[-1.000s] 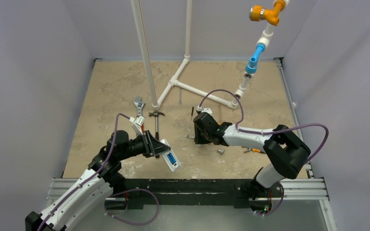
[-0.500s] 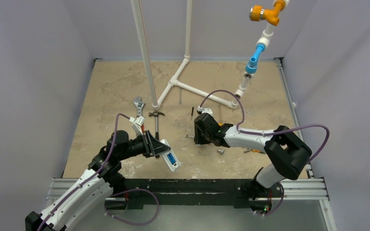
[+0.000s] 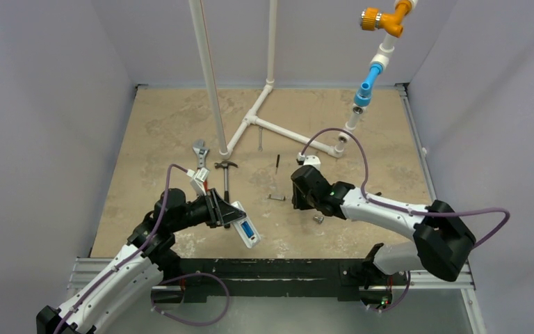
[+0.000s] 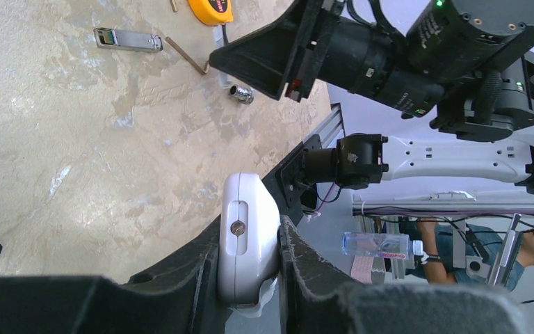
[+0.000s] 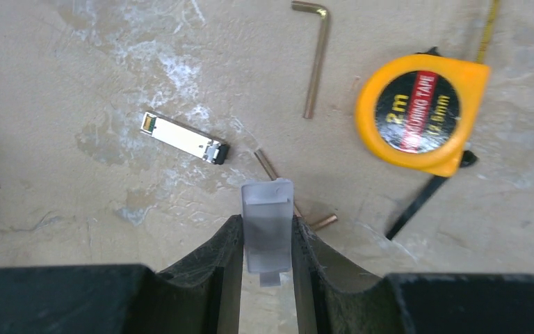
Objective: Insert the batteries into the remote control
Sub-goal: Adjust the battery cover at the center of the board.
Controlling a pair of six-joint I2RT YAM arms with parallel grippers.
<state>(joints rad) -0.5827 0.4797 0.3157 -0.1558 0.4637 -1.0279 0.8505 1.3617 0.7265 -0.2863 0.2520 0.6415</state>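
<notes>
My left gripper (image 3: 235, 217) is shut on the white remote control (image 3: 248, 233) and holds it tilted above the table's near edge. Blue shows in its open back (image 3: 247, 227), where the batteries sit; I cannot tell if it is one or two. In the left wrist view the remote's rounded white end (image 4: 248, 229) is clamped between the fingers. My right gripper (image 3: 299, 198) is shut on the small flat grey-white cover piece (image 5: 268, 223), held above the table to the right of the remote.
Below the right gripper lie a yellow tape measure (image 5: 421, 111), a brass hex key (image 5: 318, 56) and a silver module (image 5: 184, 137). A stubby silver cylinder (image 3: 318, 219) lies nearby. A wrench (image 3: 199, 149), a hammer (image 3: 226, 177) and white pipes (image 3: 271, 125) stand further back.
My right arm has swung to the right and a little nearer, carrying the cover piece. My left arm and the remote have not moved.
</notes>
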